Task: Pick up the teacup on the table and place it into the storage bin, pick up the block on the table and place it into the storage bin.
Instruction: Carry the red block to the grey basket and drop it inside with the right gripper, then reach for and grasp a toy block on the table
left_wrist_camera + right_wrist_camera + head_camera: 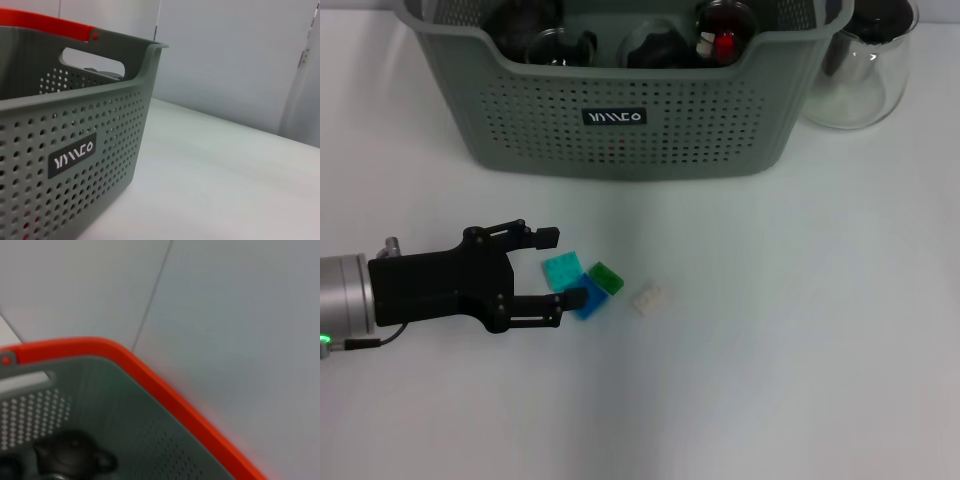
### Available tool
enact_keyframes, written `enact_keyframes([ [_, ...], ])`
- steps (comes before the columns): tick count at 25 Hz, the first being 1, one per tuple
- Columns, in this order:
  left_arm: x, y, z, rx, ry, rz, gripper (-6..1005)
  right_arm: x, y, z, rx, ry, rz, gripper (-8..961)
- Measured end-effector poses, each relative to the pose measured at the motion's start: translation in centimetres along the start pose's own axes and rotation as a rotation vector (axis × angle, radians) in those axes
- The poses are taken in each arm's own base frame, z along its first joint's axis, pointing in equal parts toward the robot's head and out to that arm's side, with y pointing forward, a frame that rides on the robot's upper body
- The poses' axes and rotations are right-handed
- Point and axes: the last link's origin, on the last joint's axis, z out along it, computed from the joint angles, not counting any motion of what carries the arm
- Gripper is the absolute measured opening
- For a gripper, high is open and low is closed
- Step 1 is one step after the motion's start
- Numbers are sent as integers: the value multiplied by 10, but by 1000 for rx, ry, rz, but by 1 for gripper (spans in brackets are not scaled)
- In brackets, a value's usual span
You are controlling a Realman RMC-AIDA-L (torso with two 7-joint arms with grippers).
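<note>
Several small blocks lie together on the white table: a teal block [562, 270], a blue block [590, 300], a green block [606, 278] and a white block [648, 299]. My left gripper [564, 267] is open, low over the table, with its fingers on either side of the teal block; the nearer fingertip [576, 297] overlaps the blue block. The grey-green storage bin [620, 120] stands at the back and holds dark teacups [655, 45]. The bin's perforated wall [75, 150] fills the left side of the left wrist view. The right wrist view shows its orange rim [165, 390] and a dark teacup [70, 455] inside.
A clear glass teapot [865, 70] stands right of the bin at the back. White table surface [800, 350] stretches to the right of the blocks and in front of them.
</note>
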Motion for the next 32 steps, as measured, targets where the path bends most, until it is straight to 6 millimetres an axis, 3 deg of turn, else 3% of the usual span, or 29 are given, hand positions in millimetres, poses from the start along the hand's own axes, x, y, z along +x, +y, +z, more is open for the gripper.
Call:
enact_keyframes([
  [9, -1, -1, -1, 6, -3, -2, 855, 18, 4, 22, 77, 66, -69, 391],
  [18, -1, -1, -1, 8, -3, -5, 855, 22, 8, 27, 118, 87, -111, 427],
  [22, -1, -1, -1, 9, -3, -7, 855, 20, 9, 26, 113, 82, -108, 539],
  [27, -2, 1, -2, 7, -2, -12, 855, 5, 22, 10, 2, 26, -83, 568],
  [32, -4, 2, -4, 12, 3, -19, 855, -7, 38, -31, -201, -106, -70, 570],
])
